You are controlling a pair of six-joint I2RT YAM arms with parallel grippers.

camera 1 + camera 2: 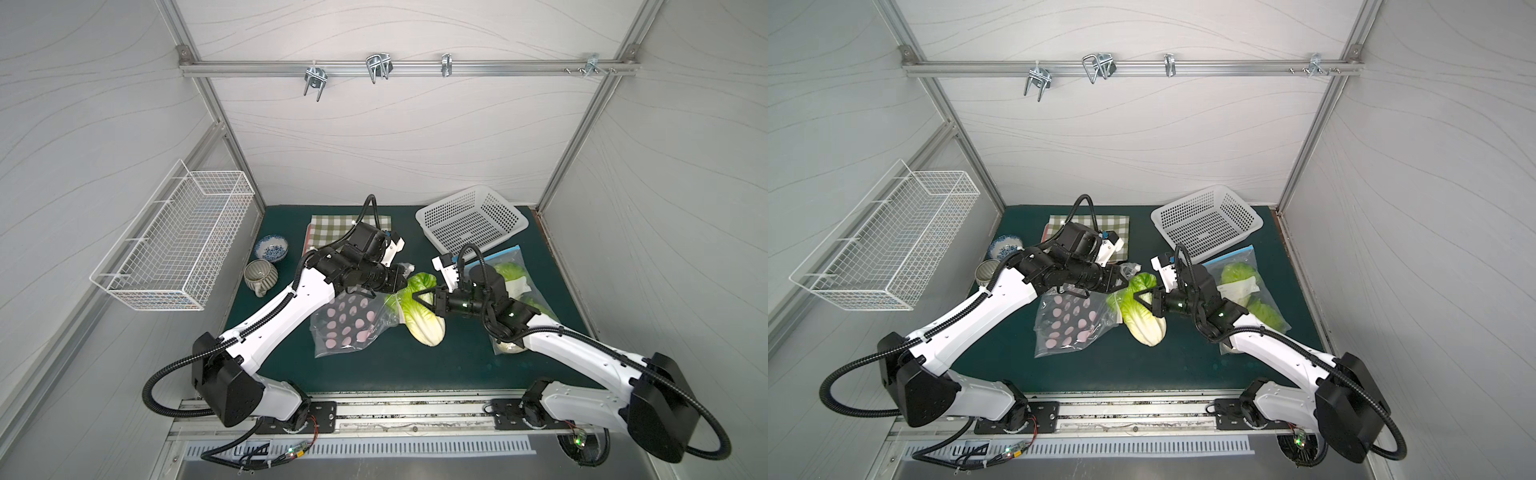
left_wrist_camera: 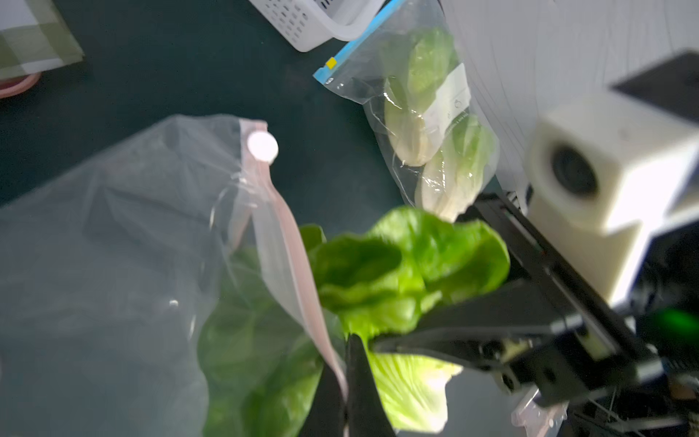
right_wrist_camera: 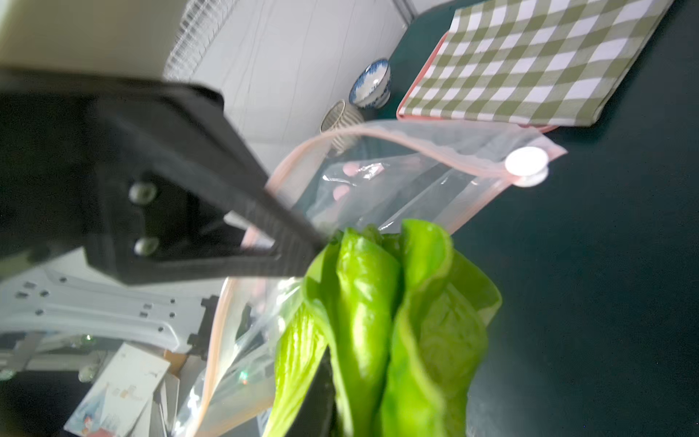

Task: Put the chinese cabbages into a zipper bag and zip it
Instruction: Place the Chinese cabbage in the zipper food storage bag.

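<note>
No legible text

A white label [image 2: 450, 99] on the blue-zipped bag [image 2: 355, 84] carries small printed marks, but they are too blurred to be read.

The counter [image 1: 374, 365] has a matt, dark green, faintly grainy face. The zipper bag [image 1: 345, 328] is clear, glossy, crinkled plastic film. The chinese cabbage [image 1: 422, 320] looks waxy and ribbed. The crate [image 1: 469, 224] is smooth perforated white plastic, the wall basket [image 1: 174, 245] white coated wire, the napkin [image 3: 529, 64] woven checked cloth, the bowl [image 1: 271, 248] glazed ceramic.
</note>
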